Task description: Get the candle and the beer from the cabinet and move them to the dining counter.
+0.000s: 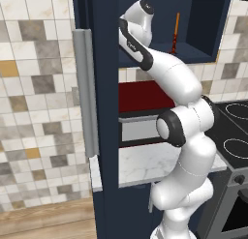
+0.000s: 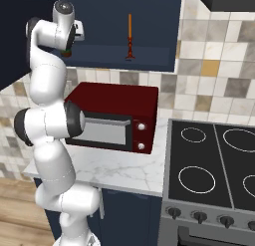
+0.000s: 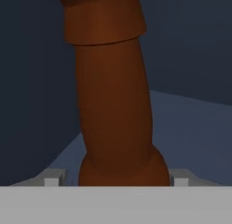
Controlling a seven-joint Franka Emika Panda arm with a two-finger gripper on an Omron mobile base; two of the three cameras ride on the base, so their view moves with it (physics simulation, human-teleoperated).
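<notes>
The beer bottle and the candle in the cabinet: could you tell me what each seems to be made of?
The beer looks like brown glass: a smooth, evenly shaded body with a soft sheen, though opaque here, so glazed ceramic is possible. The candle looks like matte orange wax, a thin uniform taper, on a dark red-brown holder, perhaps wood or painted metal.

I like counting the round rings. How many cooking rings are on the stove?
4 rings show on the stove: back left, front left, back right and front right. The last one is cut off at the picture's edge, so more could be hidden past it.
</notes>
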